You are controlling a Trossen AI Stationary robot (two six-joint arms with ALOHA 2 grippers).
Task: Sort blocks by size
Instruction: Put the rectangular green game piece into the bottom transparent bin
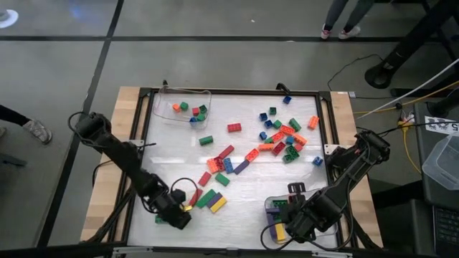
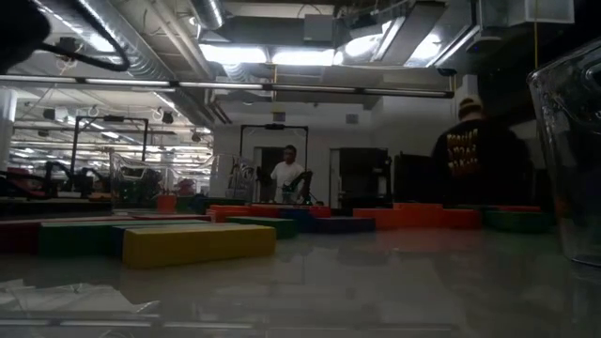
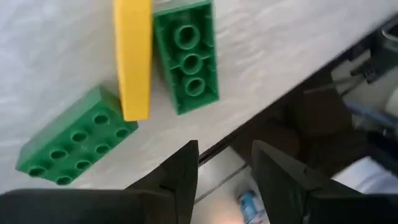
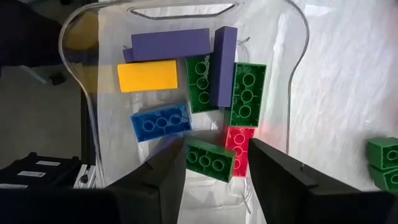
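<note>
Many blocks lie on the white table: a loose heap (image 1: pixel 283 140) at centre right, and a red, a green (image 1: pixel 206 198) and a yellow long block (image 1: pixel 217 205) at near left. My left gripper (image 1: pixel 179 215) hovers beside them at the near-left edge, partly closed and empty (image 3: pixel 224 180); its wrist view shows the yellow block (image 3: pixel 133 59) and two green blocks (image 3: pixel 186 56) on the table. My right gripper (image 4: pixel 214 168) stands open, pointing down over a clear tray (image 4: pixel 74 93) holding purple, yellow, blue, red and green long blocks. A green block (image 4: pixel 211 158) lies there below its fingertips.
A second clear tray (image 1: pixel 183 107) with a few small blocks stands at the far left. A dark frame (image 1: pixel 143 143) rims the table. People stand in the room beyond the table. The near middle of the table, between the arms, holds no blocks.
</note>
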